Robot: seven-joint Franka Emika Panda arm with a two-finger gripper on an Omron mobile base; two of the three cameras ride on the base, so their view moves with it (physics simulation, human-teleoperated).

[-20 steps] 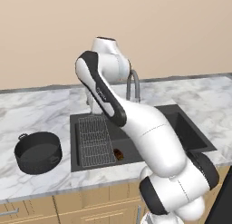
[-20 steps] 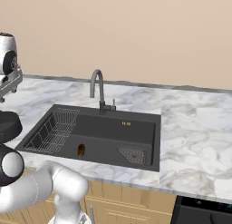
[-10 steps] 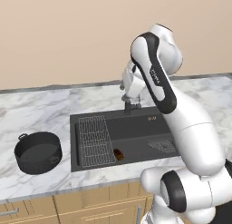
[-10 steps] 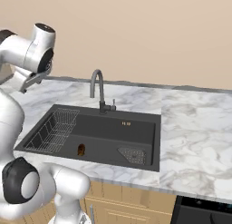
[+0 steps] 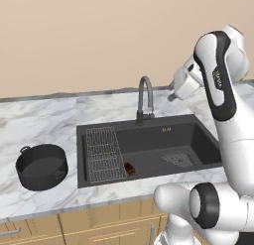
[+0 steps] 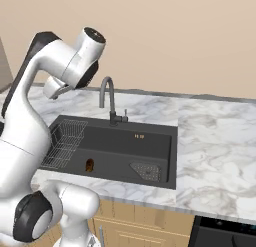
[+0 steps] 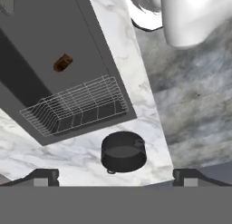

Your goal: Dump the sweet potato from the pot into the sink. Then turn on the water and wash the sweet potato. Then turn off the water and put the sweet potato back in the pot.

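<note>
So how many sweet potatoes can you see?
1. The sweet potato lies on the bottom of the sink, right beside the wire rack. The pot on the counter looks empty, though part of its inside is hidden.

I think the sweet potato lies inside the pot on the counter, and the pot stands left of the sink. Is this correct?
Not quite. The sweet potato lies on the floor of the sink, beside the wire rack, as the left base view shows. The pot is empty; it does stand on the counter left of the sink.
</note>
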